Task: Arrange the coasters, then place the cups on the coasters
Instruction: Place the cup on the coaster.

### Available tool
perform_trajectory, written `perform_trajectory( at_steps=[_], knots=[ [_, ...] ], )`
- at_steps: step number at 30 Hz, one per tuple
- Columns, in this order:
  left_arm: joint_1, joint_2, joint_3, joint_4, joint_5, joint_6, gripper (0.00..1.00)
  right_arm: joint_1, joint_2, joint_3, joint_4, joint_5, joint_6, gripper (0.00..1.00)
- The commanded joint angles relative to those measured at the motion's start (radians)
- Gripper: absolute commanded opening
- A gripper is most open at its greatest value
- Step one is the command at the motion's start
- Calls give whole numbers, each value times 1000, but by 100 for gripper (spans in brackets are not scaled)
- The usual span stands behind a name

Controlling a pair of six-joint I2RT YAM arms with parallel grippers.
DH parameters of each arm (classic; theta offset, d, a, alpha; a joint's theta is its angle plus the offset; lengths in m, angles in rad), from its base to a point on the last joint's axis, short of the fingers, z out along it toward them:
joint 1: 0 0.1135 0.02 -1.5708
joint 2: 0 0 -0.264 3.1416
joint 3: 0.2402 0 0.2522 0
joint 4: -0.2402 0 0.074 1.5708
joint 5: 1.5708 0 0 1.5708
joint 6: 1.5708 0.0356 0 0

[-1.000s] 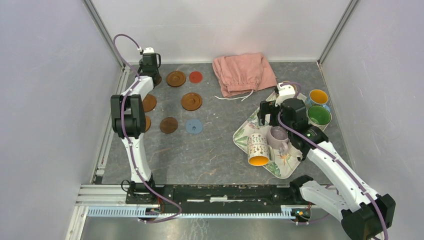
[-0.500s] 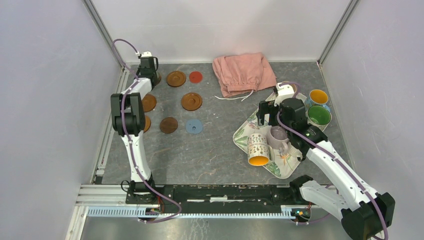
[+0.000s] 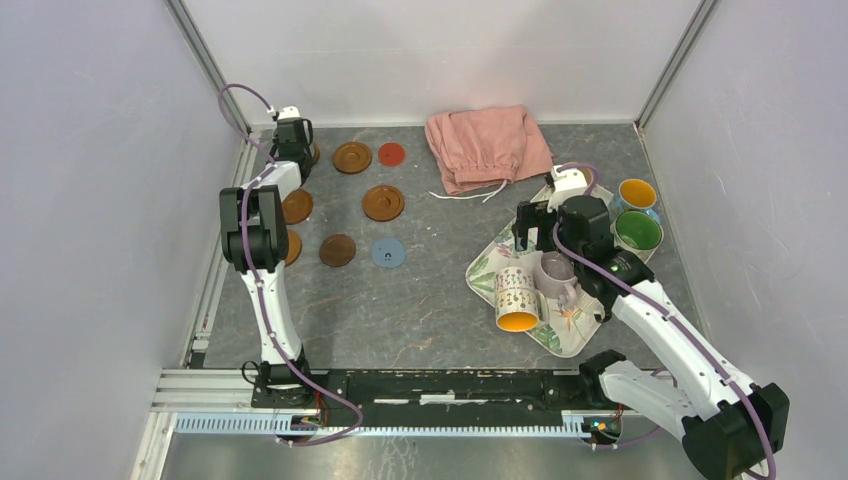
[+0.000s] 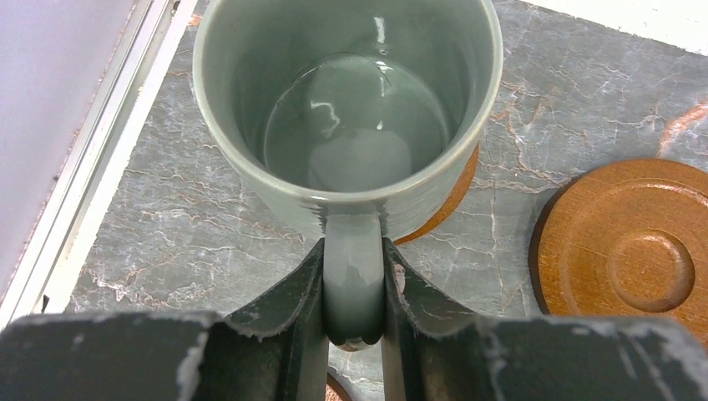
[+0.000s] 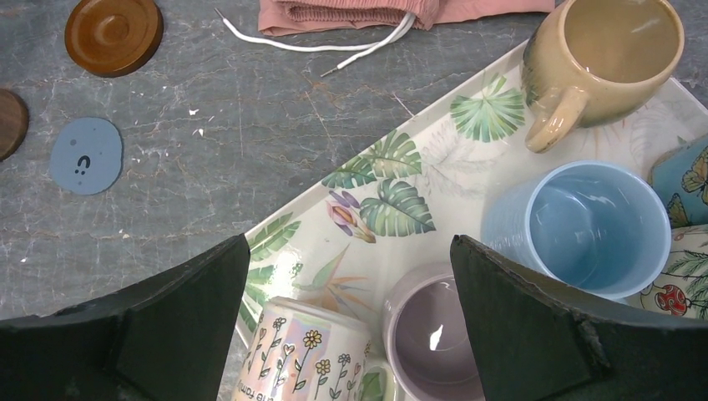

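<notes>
Far left of the leaf-patterned tray (image 5: 392,180), the left jaws grip the handle of a grey-green mug (image 4: 346,100) over a brown coaster (image 4: 451,196), the other coasters (image 3: 383,202) laid out but bare, while the right jaws hang open above the tray's waiting mugs (image 5: 576,217).

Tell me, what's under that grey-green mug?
A brown wooden coaster; only a sliver of its edge shows beside the grey-green mug. The mug covers the rest, so whether they touch cannot be seen.
</notes>
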Motion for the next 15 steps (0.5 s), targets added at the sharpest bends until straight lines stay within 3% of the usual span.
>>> perform_trajectory(
  at_steps=[1,4,7,15],
  knots=[
    [0,-69,-31,124,10,-39,16,8,-7,3,35,-11,-12,98],
    [0,-80,-44,124,10,-46,26,8,-13,3,34,-11,-12,98],
    [0,-96,-68,131,6,-59,44,8,-22,3,31,-11,-12,98],
    [-3,-163,-135,160,-13,-67,80,11,-44,-2,26,-11,-12,98]
  ],
)
